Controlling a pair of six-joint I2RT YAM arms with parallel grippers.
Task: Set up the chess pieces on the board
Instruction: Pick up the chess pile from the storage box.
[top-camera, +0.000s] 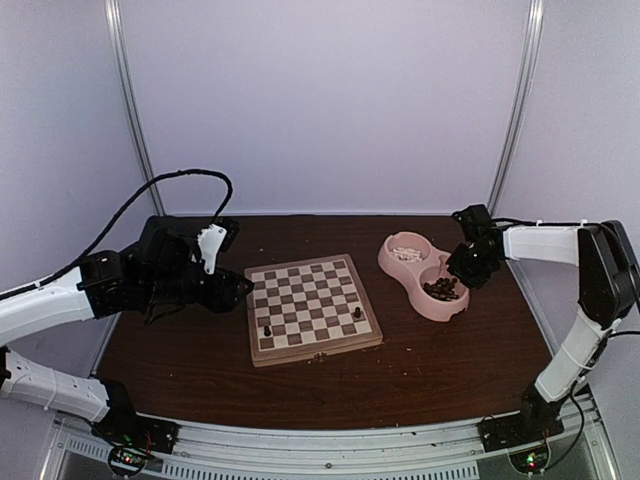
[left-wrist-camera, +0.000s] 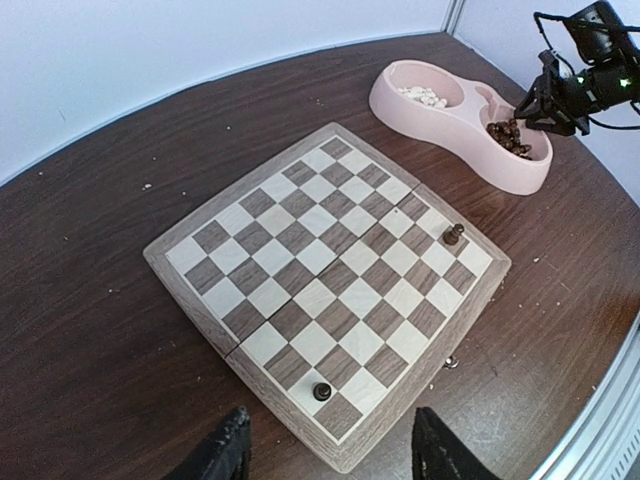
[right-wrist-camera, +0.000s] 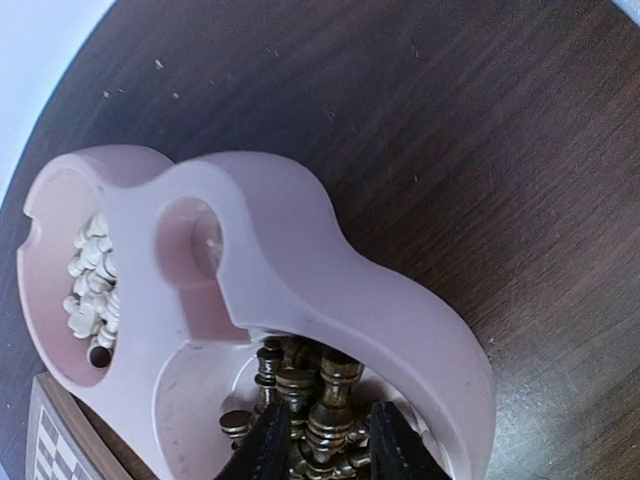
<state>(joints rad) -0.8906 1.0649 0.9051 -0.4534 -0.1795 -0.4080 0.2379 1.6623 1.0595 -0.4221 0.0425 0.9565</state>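
Note:
The board (top-camera: 310, 300) lies mid-table with two dark chess pieces on it, one near its front left corner (top-camera: 266, 329) and one near its right edge (top-camera: 357, 314). In the left wrist view they stand at the near corner (left-wrist-camera: 322, 391) and at the right edge (left-wrist-camera: 453, 234). My left gripper (left-wrist-camera: 330, 430) is open and empty, well above the board's left corner (top-camera: 238, 290). My right gripper (right-wrist-camera: 325, 430) is down in the pink double bowl (right-wrist-camera: 300, 220). Its fingers are part open at a dark chess piece (right-wrist-camera: 335, 395) in the pile.
The pink double bowl (top-camera: 400, 268) stands right of the board. Its far cup holds cream-white pieces (top-camera: 407, 248), its near cup the dark ones (top-camera: 440, 289). A small metal clasp (left-wrist-camera: 450, 362) sits on the board's front edge. White walls enclose the brown table.

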